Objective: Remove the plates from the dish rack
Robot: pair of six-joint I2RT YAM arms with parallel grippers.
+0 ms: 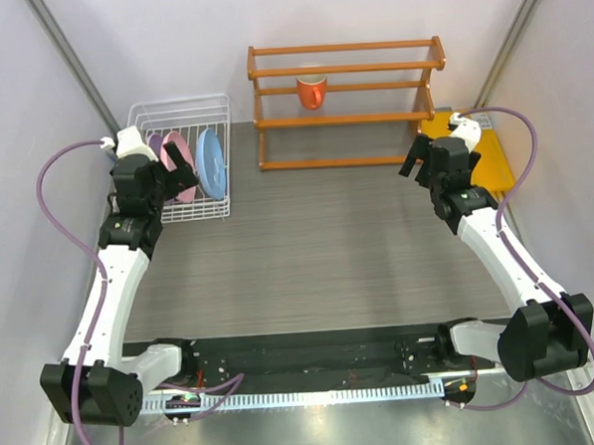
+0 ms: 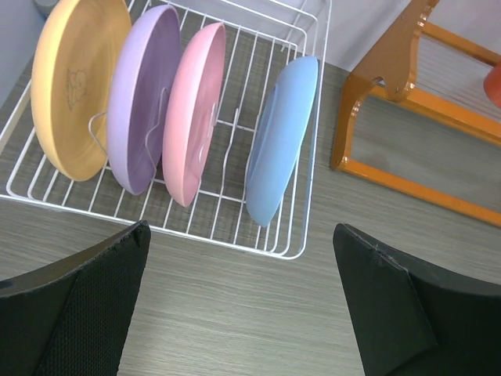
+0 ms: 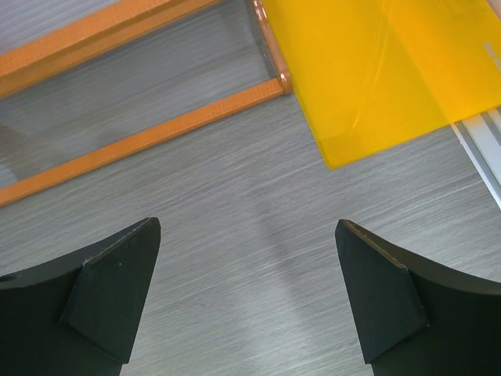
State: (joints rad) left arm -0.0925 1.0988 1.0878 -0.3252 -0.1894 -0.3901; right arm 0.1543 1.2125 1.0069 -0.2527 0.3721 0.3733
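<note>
The overhead view shows the dish rack (image 1: 213,209) at the far left of the worktop (image 1: 328,251), with the left arm (image 1: 111,282) hiding part of its load. The left wrist view shows all four plates on edge between the dividers: yellow plate (image 2: 74,86), lilac plate (image 2: 141,94), pink plate (image 2: 196,110), and blue plate (image 2: 282,141), which is set slightly apart. The left arm reaches forward. The left jaws are spread wide and empty, high up at the rack. The right arm (image 1: 497,242) reaches forward. The right jaws are wide open and empty above bare worktop, near the wooden shelf (image 1: 345,100) and a yellow sheet (image 3: 391,70).
</note>
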